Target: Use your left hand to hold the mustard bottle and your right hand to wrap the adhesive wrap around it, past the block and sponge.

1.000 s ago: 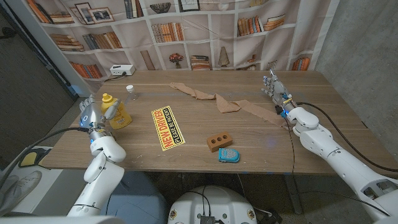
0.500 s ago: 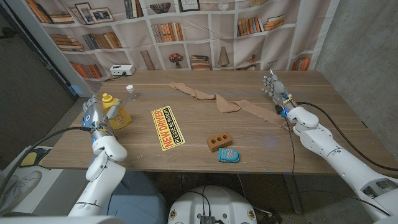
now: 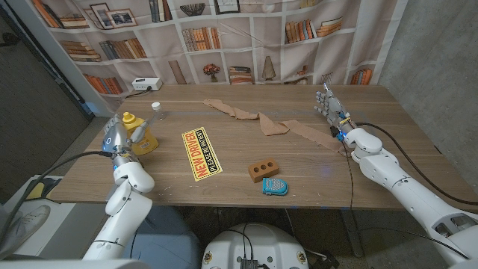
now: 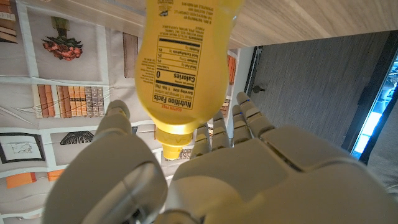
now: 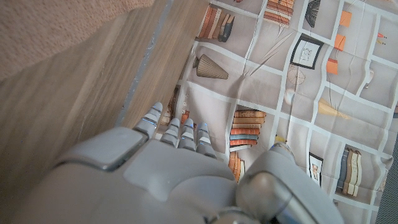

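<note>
Status: early stage. The mustard bottle [image 3: 142, 132] stands upright near the left edge of the worktop [image 3: 224, 183]. The left robot hand [image 3: 118, 139] is just beside it with fingers spread around the bottle; firm contact cannot be confirmed. The right robot hand [image 3: 326, 103] holds nothing, fingers apart, near the adhesive wrap [image 3: 261, 119], which lies unrolled across the far worktop. Remaining: secure the bottle, pick up the wrap, carry it past the block [image 3: 264, 170] and sponge [image 3: 274, 185], wrap.
</note>
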Robot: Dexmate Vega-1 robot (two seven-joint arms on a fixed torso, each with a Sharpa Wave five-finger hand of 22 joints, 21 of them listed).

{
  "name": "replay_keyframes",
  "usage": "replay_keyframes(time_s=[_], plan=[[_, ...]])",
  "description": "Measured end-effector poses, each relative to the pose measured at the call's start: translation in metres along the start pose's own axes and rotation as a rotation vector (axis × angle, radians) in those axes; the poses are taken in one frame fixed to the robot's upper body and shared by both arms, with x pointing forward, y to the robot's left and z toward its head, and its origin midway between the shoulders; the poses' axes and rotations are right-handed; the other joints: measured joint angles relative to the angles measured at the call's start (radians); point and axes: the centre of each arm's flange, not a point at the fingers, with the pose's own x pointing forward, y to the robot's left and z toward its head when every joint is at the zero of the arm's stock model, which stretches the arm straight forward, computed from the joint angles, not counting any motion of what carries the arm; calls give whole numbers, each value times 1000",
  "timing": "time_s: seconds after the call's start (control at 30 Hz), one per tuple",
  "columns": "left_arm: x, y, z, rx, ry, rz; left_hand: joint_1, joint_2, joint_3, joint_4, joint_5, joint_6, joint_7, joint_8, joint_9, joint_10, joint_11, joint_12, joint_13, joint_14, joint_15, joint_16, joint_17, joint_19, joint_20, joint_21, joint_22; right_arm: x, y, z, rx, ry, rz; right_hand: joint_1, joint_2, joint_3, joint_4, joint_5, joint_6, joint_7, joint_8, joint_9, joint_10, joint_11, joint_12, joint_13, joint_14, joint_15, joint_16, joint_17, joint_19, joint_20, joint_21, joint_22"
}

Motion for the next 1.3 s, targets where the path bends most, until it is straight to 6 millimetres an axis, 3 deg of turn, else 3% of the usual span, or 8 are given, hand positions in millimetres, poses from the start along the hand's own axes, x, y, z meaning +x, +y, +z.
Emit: replay_keyframes(time_s=[0.5,0.7,0.97,1.3], plan=[[1,-6,2,-19,-6,-17,6,6,-5,-6,0,5,-13,0,0,25,-36,11,9,92,-57,30,4,50,54,27,7,0,-1,0,-3,2,-5,0,0,0,0,0,0,0,0,0,0,0,0,0,0,0,0,0,0,0,0,0],[1,-9,1,-28,-9,-28,12,12,-5,-6,0,19,-18,9,5,31,-56,17,16,150,-86,48,5,108,68,56,13,-1,-1,1,-3,3,-6,0,0,0,0,0,0,0,0,0,0,0,0,0,0,0,0,0,0,0,0,0],[2,-13,2,-41,-20,-45,80,40,0,-11,5,150,-19,59,27,174,-114,108,57,340,-183,111,23,236,50,133,34,-1,-1,1,-4,4,-6,0,0,0,0,0,0,0,0,0,0,0,0,0,0,0,0,0,0,0,0,0],[4,-18,5,-55,-37,-61,136,52,3,-17,12,256,-30,101,57,274,-145,193,99,448,-242,162,52,274,36,178,54,-1,-1,2,-7,4,-6,-5,5,0,0,0,0,0,0,0,0,0,0,0,0,0,0,0,0,0,0,0]])
